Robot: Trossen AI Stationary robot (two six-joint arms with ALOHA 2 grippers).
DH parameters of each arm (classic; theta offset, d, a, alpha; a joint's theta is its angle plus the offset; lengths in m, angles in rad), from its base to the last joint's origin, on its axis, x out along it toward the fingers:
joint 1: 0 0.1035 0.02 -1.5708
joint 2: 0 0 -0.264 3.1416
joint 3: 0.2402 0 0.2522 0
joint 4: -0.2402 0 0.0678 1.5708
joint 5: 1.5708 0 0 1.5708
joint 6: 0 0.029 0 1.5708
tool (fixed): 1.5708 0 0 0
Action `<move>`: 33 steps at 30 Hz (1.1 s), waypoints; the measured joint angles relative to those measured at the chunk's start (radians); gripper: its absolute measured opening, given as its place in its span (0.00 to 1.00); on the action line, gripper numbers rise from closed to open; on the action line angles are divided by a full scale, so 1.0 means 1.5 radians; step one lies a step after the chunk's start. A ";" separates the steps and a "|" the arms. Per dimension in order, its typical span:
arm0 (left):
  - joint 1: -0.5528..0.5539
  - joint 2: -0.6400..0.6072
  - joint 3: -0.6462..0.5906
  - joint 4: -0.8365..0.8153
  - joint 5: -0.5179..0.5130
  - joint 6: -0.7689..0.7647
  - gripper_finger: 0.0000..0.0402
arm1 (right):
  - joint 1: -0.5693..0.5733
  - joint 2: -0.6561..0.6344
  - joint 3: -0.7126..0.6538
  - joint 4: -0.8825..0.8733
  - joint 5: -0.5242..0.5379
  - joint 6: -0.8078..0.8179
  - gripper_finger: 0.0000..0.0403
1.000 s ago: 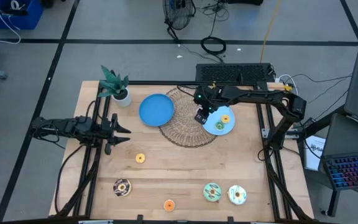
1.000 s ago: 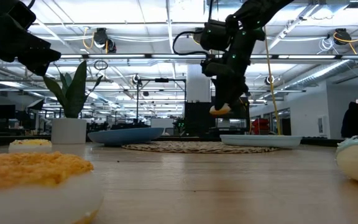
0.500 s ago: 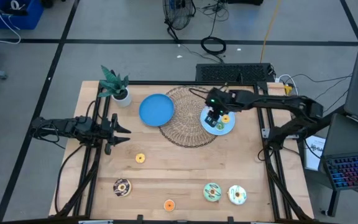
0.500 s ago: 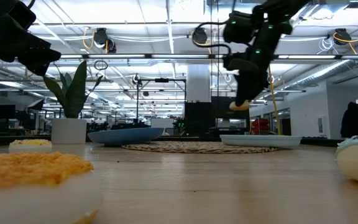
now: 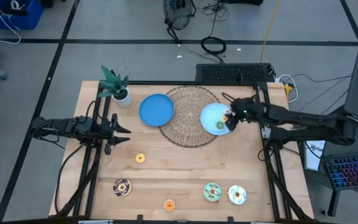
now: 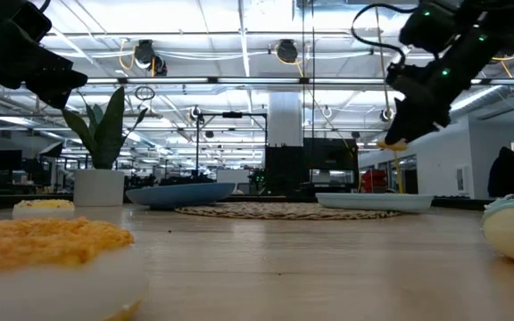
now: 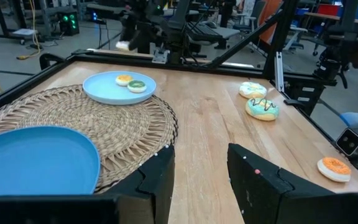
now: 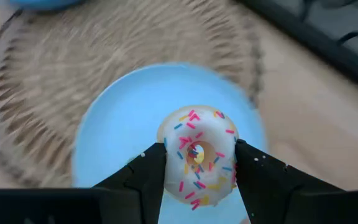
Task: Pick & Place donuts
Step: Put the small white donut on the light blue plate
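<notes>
Right gripper point(image 8: 197, 171) clamped on a white sprinkled donut point(image 8: 197, 163), held in the air above the small blue plate point(image 8: 117, 118), over its edge away from the wicker mat point(image 5: 188, 115); two small donuts point(image 7: 130, 83) lie on that plate; left gripper point(image 7: 197, 168) waits beside the mat, fingers parted, holding nothing.

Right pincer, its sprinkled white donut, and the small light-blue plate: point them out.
right pincer point(image 8: 197, 163), right wrist view, between fingertips
sprinkled white donut point(image 8: 211, 130), right wrist view, frosting
small light-blue plate point(image 5: 209, 115), high view, bare surface
</notes>
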 joint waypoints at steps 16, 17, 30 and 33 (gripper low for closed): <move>0.000 0.000 0.000 0.000 0.000 0.000 0.37 | 0.000 -0.064 -0.112 0.201 0.016 -0.008 0.41; 0.000 0.000 0.000 0.000 0.000 0.000 0.37 | 0.000 -0.063 -0.116 0.219 0.004 -0.008 0.41; 0.000 0.000 0.000 0.000 0.000 0.000 0.37 | -0.001 0.001 -0.118 0.381 -0.119 -0.010 0.41; 0.000 0.000 0.000 0.000 0.000 0.000 0.37 | -0.015 0.042 -0.118 0.367 -0.108 -0.011 0.41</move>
